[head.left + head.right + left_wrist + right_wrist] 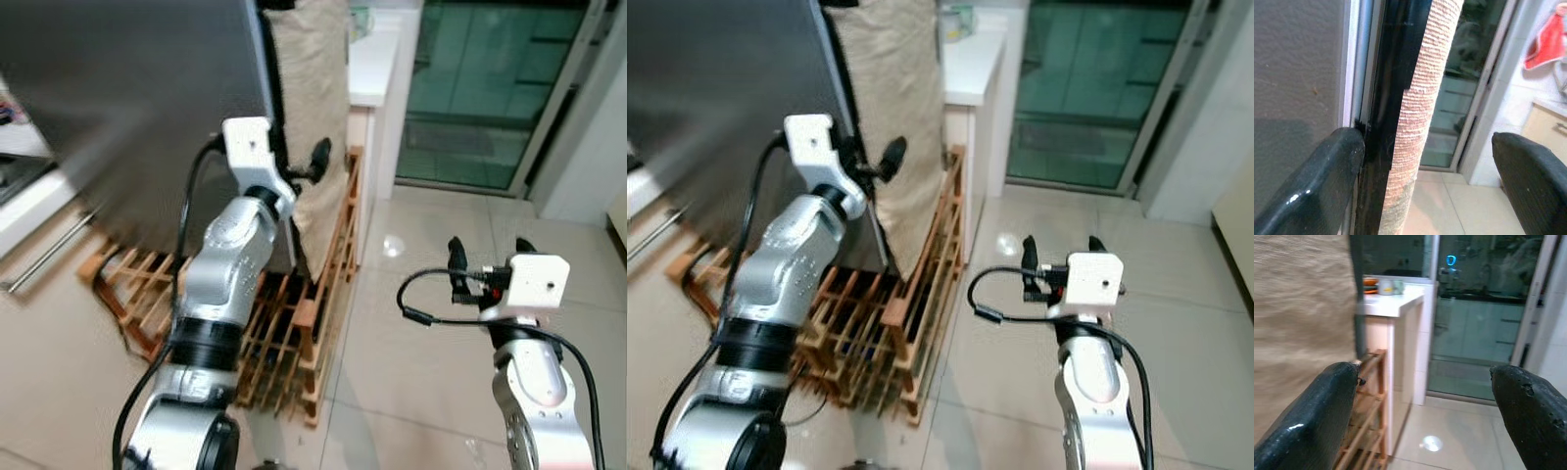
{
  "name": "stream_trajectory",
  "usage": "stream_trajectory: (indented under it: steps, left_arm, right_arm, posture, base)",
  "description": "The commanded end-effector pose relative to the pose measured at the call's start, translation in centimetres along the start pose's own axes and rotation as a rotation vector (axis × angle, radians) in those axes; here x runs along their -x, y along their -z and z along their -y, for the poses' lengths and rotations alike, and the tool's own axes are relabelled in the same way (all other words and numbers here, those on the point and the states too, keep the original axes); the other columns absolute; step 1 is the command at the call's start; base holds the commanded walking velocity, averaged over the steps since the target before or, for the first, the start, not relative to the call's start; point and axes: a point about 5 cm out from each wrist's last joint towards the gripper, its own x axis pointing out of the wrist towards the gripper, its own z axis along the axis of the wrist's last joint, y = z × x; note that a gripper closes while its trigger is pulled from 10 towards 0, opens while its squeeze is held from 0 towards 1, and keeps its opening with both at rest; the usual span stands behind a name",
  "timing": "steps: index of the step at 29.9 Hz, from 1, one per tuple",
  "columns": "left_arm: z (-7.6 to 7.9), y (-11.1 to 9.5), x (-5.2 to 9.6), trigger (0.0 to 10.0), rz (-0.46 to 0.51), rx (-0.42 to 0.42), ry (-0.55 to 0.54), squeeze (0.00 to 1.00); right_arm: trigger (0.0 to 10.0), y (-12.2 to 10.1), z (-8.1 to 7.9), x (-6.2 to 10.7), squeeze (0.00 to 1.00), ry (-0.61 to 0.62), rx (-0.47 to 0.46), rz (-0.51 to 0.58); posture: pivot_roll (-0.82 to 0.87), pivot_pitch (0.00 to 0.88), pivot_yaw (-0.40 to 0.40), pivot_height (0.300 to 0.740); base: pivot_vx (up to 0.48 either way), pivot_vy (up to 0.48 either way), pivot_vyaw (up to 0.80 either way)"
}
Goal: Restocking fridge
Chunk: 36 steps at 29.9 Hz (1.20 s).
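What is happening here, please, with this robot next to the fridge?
The robot stands at the grey fridge and has raised its left gripper to the door's edge, fingers open, one finger against that edge. It holds nothing. The right gripper hangs open over the tiled floor, also with nothing in it. A wooden rack stands beside the fridge, with a beige woven cover above it.

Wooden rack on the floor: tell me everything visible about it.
The wooden rack is a low lattice of reddish-brown slats forming open cells, apparently a bottle rack, none seen filled. It stands on the tiled floor, under and beside the fridge, running back along a burlap-like cloth that hangs over it. The left arm partly hides it.
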Motion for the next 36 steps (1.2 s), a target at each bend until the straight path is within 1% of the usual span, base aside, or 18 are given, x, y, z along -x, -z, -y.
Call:
stream_trajectory:
  steps: [1,4,5,8,10,12,13,15,16,17,20,23,25,26,28,29,32,36]
  left_arm:
    - [5.7,2.2,-1.1,10.0,-0.106,0.035,0.29,0.0]
    - [11.8,2.2,-1.8,10.0,-0.095,0.135,0.539,0.0]
    - [11.8,2.2,-1.8,10.0,-0.095,0.135,0.539,0.0]
    - [16.2,1.0,-1.2,10.0,-0.029,0.276,0.746,0.0]
    - [17.5,0.0,-0.6,10.0,0.016,0.375,0.853,0.0]
    - [17.7,-1.0,0.1,10.0,0.057,0.427,0.929,0.0]
    - [16.6,-1.5,0.6,10.0,0.096,0.363,0.933,0.0]
    - [15.5,-1.5,0.7,10.0,0.108,0.33,0.895,0.0]
    - [12.3,-1.3,0.4,10.0,0.119,0.274,0.745,0.0]
    - [12.3,-1.3,0.4,10.0,0.119,0.274,0.745,0.0]
    - [7.8,-1.2,0.7,10.0,0.136,0.19,0.554,0.0]
    - [1.9,-1.1,2.4,10.0,0.142,0.105,0.28,0.0]
    - [-2.8,-0.5,4.3,10.0,0.122,0.019,0.009,0.0]
    - [-2.8,-0.5,4.3,10.0,0.122,0.019,0.009,0.0]
    - [-6.2,0.1,6.2,10.0,0.092,-0.05,-0.196,0.0]
    - [-6.2,0.1,6.2,10.0,0.092,-0.05,-0.196,0.0]
    - [-9.9,1.9,9.7,10.0,0.0,-0.176,-0.467,0.0]
    - [-11.2,2.9,11.4,10.0,-0.06,-0.24,-0.591,0.0]
  right_arm:
    - [10.0,-0.1,-0.2,-0.3,0.0,0.0,0.006,0.008]
    - [10.0,-0.2,-0.1,-0.3,0.0,0.021,0.006,0.016]
    - [10.0,-0.2,-0.1,-0.3,0.0,0.021,0.006,0.016]
    - [10.0,-0.1,0.2,0.1,0.0,0.047,0.011,0.009]
    - [10.0,0.1,0.5,0.4,0.0,0.059,0.016,0.001]
    - [10.0,0.2,0.8,0.7,0.0,0.068,0.02,-0.001]
    - [10.0,0.2,1.1,0.9,0.0,0.085,0.031,-0.005]
    - [10.0,0.2,1.3,1.0,0.0,0.096,0.032,-0.007]
    - [10.0,0.3,1.5,1.1,0.0,0.105,0.033,-0.012]
    - [10.0,0.3,1.5,1.1,0.0,0.105,0.033,-0.012]
    - [10.0,0.4,1.5,1.0,0.0,0.106,0.024,-0.019]
    - [10.0,0.7,1.7,0.6,0.0,0.111,-0.007,-0.037]
    - [10.0,0.9,1.9,0.0,0.0,0.114,-0.02,-0.046]
    - [10.0,0.9,1.9,0.0,0.0,0.114,-0.02,-0.046]
    - [10.0,1.0,1.9,-0.7,0.0,0.107,-0.025,-0.05]
    - [10.0,1.0,1.9,-0.7,0.0,0.107,-0.025,-0.05]
    - [10.0,0.8,1.2,-2.1,0.0,0.066,-0.032,-0.041]
    - [10.0,0.7,0.9,-2.9,0.0,0.043,-0.037,-0.034]
  posture:
    - [-0.17,0.0,0.116,0.74]
    - [-0.21,0.0,0.136,0.74]
    - [-0.21,0.0,0.136,0.74]
    - [-0.25,0.0,0.145,0.74]
    - [-0.25,0.0,0.145,0.74]
    - [-0.26,0.0,0.152,0.74]
    - [-0.27,0.0,0.151,0.74]
    - [-0.26,0.0,0.151,0.74]
    - [-0.26,0.0,0.148,0.74]
    - [-0.26,0.0,0.148,0.74]
    - [-0.25,0.0,0.147,0.74]
    - [-0.2,0.0,0.129,0.74]
    - [-0.17,0.0,0.113,0.74]
    - [-0.17,0.0,0.113,0.74]
    - [-0.15,0.0,0.102,0.74]
    - [-0.15,0.0,0.102,0.74]
    - [-0.11,0.0,0.088,0.74]
    - [-0.1,0.0,0.087,0.74]
  base:
    - [0.0,0.0,0.0]
    - [0.0,0.0,0.0]
    - [0.0,0.0,0.0]
    - [0.0,0.0,0.0]
    - [0.0,0.0,0.0]
    - [0.0,0.0,0.0]
    - [0.0,0.0,0.0]
    - [0.0,0.0,0.0]
    - [0.0,0.0,0.0]
    - [0.0,0.0,0.0]
    - [0.0,0.0,0.0]
    - [0.0,0.0,0.0]
    - [0.0,0.0,0.0]
    - [0.0,0.0,0.0]
    - [0.0,0.0,0.0]
    - [0.0,0.0,0.0]
    - [0.0,0.0,0.0]
    - [0.0,0.0,0.52]
